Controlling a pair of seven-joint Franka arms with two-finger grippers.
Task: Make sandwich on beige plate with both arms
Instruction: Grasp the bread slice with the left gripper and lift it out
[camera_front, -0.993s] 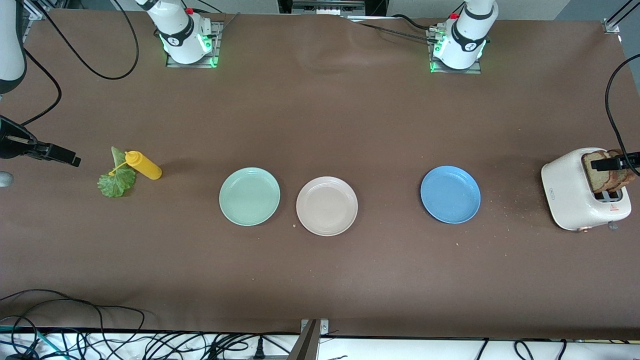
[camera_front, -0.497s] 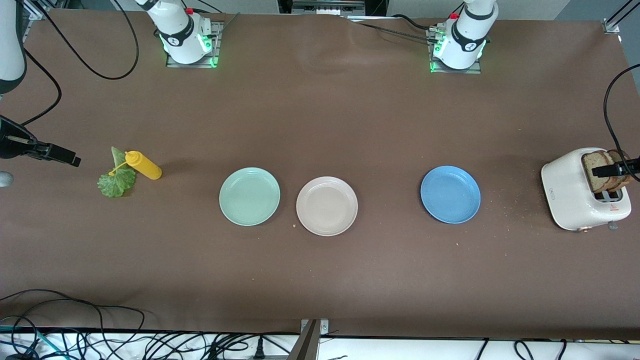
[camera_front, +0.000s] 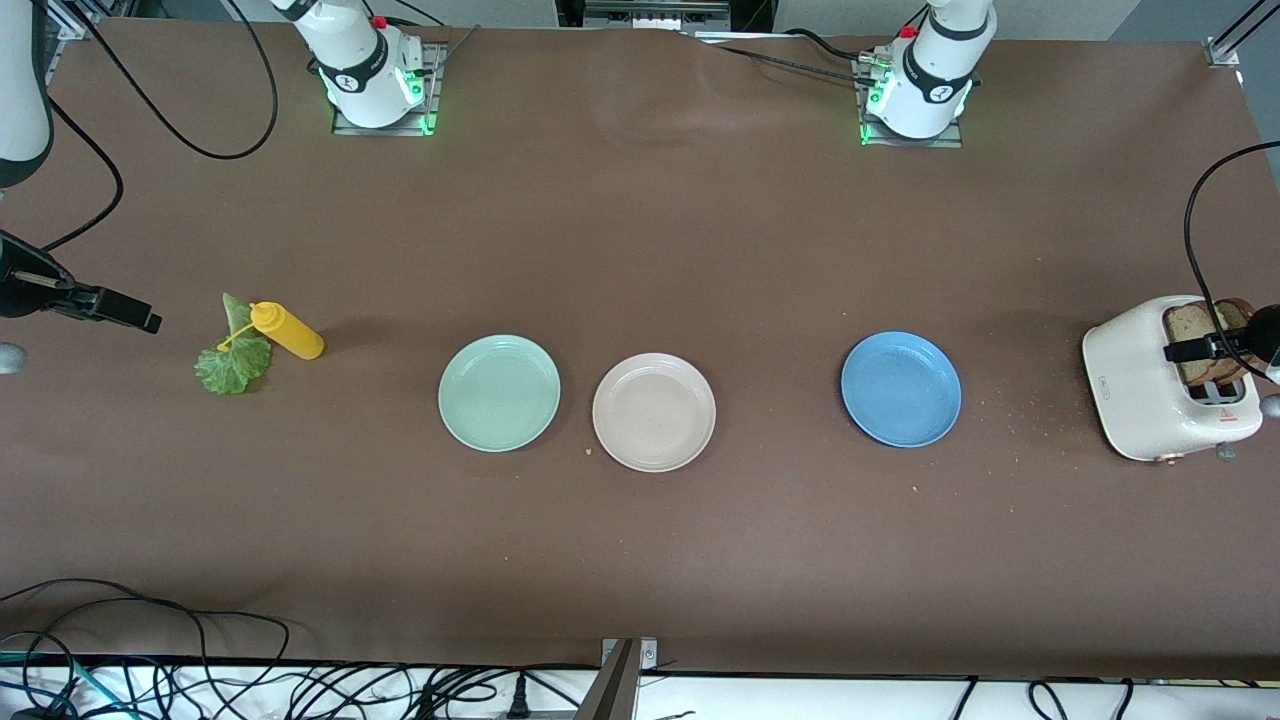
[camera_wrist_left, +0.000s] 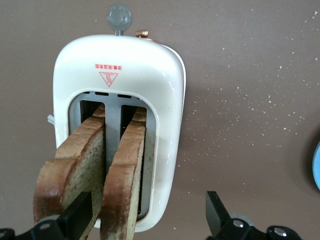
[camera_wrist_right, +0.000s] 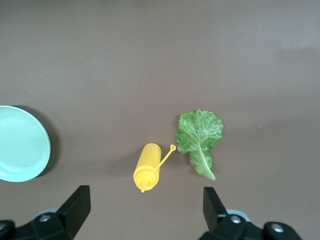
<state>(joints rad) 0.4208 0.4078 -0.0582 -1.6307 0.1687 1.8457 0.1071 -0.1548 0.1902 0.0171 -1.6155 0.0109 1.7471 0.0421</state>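
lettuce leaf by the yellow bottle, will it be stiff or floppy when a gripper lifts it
Probably floppy: the lettuce leaf lies flat on the table, thin and ruffled, so its edges would likely droop. Its pale rib looks firmer and may give a better grip. It seems light and easy to tear; the cap strap of the yellow bottle lies close by.

The left arm reaches out from its base to its own end of the desk, and the left tool (camera_wrist_left: 145, 220) hangs there with fingers wide apart. The right tool (camera_wrist_right: 145, 212) hangs over the right arm's end, fingers also spread wide.
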